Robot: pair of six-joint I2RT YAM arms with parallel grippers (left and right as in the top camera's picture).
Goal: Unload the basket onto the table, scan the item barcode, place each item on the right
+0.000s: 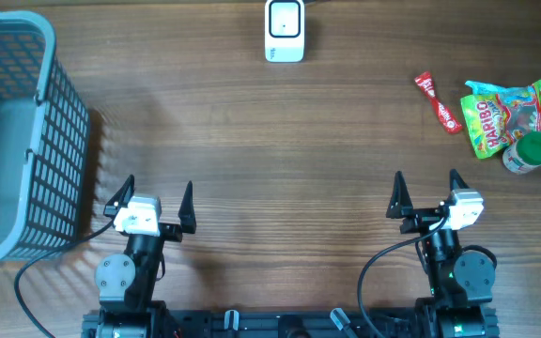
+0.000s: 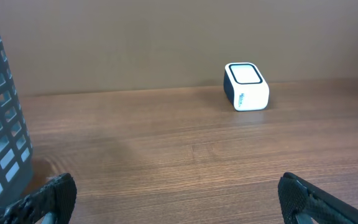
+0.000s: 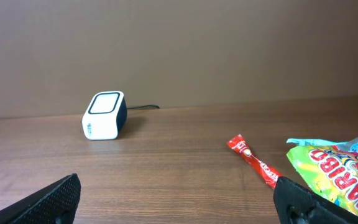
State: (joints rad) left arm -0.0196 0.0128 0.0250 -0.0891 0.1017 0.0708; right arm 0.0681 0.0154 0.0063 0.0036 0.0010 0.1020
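My right gripper (image 1: 425,180) and left gripper (image 1: 158,186) are wide apart, holding nothing. The candy bag (image 1: 496,122) lies far right. It looks light, soft and crinkly; I'd pinch its edge.

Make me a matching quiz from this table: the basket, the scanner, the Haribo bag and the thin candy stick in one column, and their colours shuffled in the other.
Column one:
1. basket
2. scanner
3. Haribo bag
4. thin candy stick

Column two:
A. red
B. mainly white
C. grey-blue
D. mostly green and yellow

Pairs: 1-C, 2-B, 3-D, 4-A
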